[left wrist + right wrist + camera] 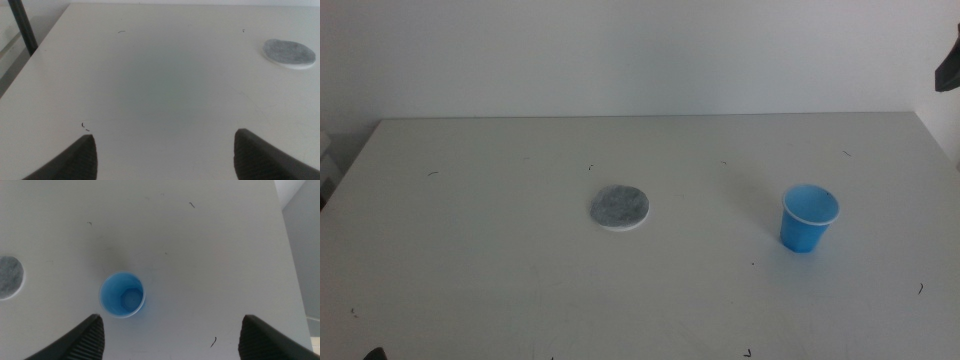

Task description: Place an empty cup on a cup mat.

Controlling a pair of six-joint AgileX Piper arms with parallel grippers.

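Observation:
The blue cup (pixel 809 217) stands upright and empty on the white table, right of centre. It also shows from above in the right wrist view (pixel 122 294). The grey cup mat (pixel 620 207) lies flat near the table's middle, well left of the cup, with nothing on it. My right gripper (pixel 172 342) hangs high over the cup, jaws wide apart and empty; the mat (pixel 9 276) shows at that view's edge. My left gripper (pixel 165 157) waits low over the table's left part, jaws wide apart and empty, with the mat (pixel 289 52) far ahead.
The white table (pixel 500 260) bears only small dark specks. A dark part of the right arm (pixel 948 65) shows at the upper right edge. A dark pole (pixel 22 27) stands beyond the table's left edge.

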